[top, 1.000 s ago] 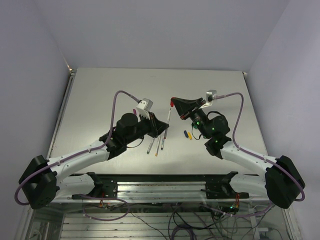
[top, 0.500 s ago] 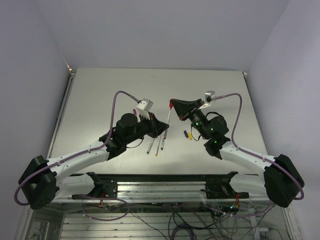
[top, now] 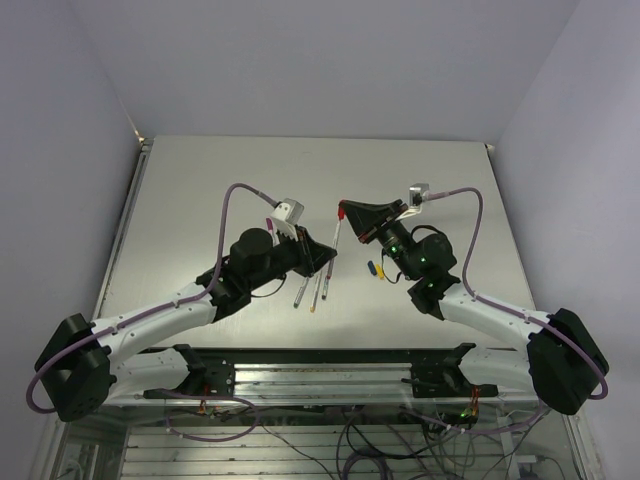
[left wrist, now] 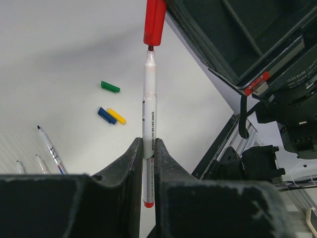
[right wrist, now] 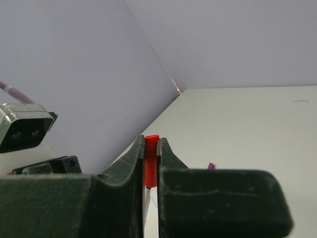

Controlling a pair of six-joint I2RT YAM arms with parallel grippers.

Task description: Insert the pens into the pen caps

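In the left wrist view, a red-ended pen [left wrist: 149,99] is seen clamped upright between the narrowed fingers of the left gripper [left wrist: 148,144]. Its dark tip sits just at the open mouth of the red cap [left wrist: 154,22] at the top centre of the frame. The barrel below the tip is fully exposed, so the cap is not seated.

In the right wrist view, that same red cap [right wrist: 151,161] is shown pinched between the closed-down fingers of the right gripper [right wrist: 150,144], low in the centre of the frame. Little of the pen can be made out there.

In the top view, both grippers are placed at the middle of the table [top: 200,180], above its surface, with the held pen running between them.

One pen is held. Three more pens [left wrist: 49,146] are counted lying side by side at the lower left of the left wrist view. A fifth cannot be found.

Five caps are counted. The red one is held. A green cap [left wrist: 110,87], a blue cap [left wrist: 104,115] and a yellow cap [left wrist: 117,116] lie left of centre in the left wrist view, the last two touching. A magenta cap [right wrist: 211,166] is shown by the right wrist view, at lower right.
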